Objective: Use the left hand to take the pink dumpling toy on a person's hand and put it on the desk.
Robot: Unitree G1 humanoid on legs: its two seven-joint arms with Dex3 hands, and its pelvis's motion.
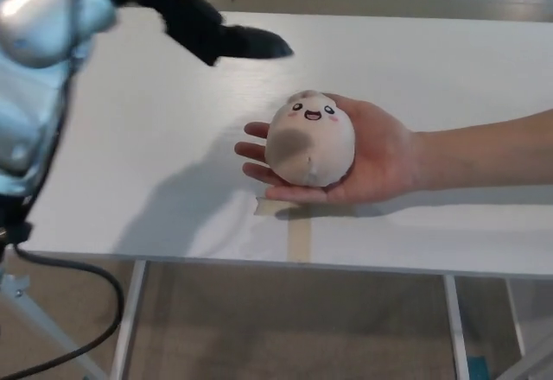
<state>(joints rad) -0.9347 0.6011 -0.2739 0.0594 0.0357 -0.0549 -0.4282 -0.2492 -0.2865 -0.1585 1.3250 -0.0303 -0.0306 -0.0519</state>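
Left hand: the left hand (203, 28) hung over the desk's far-left part, blurred, holding nothing; one finger pointed toward the toy, but whether the fingers were spread or curled could not be told
Right hand: out of sight
Toy: the pink dumpling toy (310, 138) sat on the person's hand (359, 157), palm up, over the middle of the desk; the robot hand stood apart from it
Risk: a grip landing off-centre could probably roll the round, soft toy off the palm and past the near edge; closing low could pinch the person's fingers under it
Surface: the white desk (432, 60) was bare, with a strip of tape (294, 224) at its near edge below the palm
Room: pale floor beyond the far edge, a black cable (82, 311) hanging under the near-left corner
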